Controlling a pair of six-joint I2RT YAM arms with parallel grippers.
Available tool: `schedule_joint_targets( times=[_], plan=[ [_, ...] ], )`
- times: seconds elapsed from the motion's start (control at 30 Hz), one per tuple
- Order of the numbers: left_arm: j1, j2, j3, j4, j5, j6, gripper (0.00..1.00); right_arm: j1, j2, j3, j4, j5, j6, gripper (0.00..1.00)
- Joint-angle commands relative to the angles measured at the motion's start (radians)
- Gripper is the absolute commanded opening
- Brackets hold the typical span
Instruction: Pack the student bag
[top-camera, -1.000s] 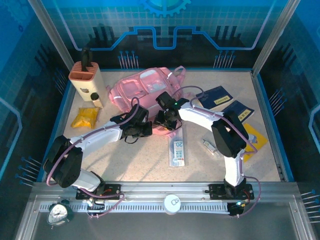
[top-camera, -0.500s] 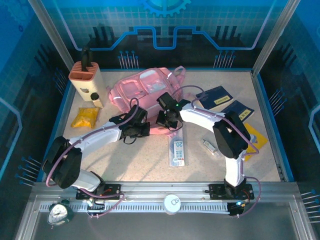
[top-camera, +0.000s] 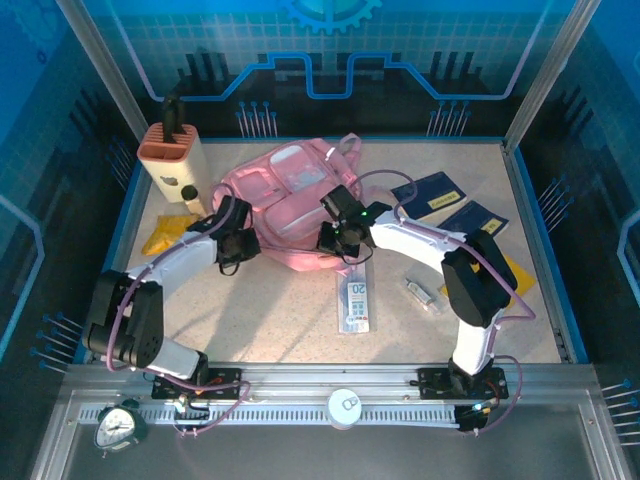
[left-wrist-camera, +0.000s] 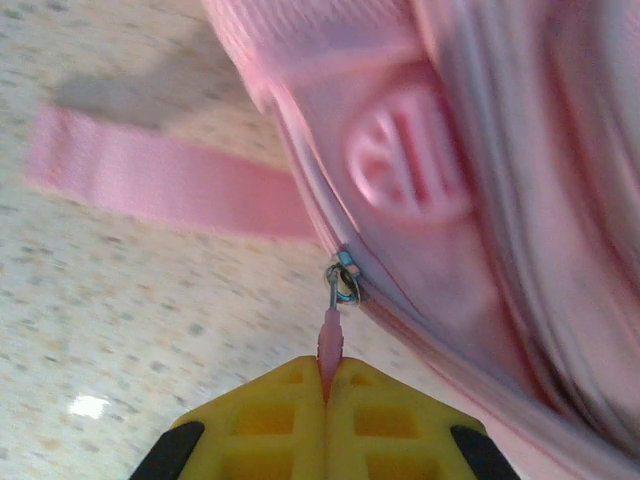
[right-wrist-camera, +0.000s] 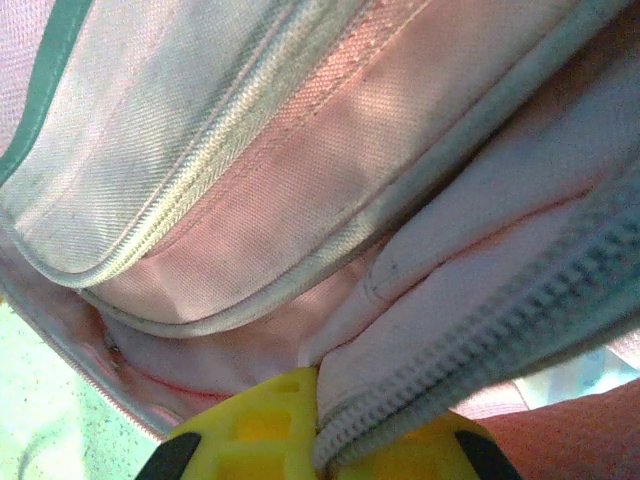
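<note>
Left pincer (left-wrist-camera: 325, 370) leftward, bag (top-camera: 290, 195) perhaps higher

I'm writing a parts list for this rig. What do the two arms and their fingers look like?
The left arm and right arm have white links between bulky black joints, with a thin purple cable running along each. The fingers are yellow plastic with recessed pockets, on black mounts.
</note>
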Motion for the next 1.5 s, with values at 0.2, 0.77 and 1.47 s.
schedule_joint_targets(
  times=[0.2,0.77,1.47],
  plan=[
    [0.13,0.123,0.098,0.036,-0.017,0.023,0.0,0.053,-0.087,0.006,0.005,0.008,-0.007,0.0],
    [0.176,0.178,0.182,0.013,0.039,0.107,0.0,0.215,-0.037,0.022,0.156,-0.089,0.01,0.3],
    [-0.007,-0.368,-0.056,-0.104,0.202,-0.137,0.56,0.036,-0.521,-0.214,-0.068,0.131,-0.338,1.0]
  ],
)
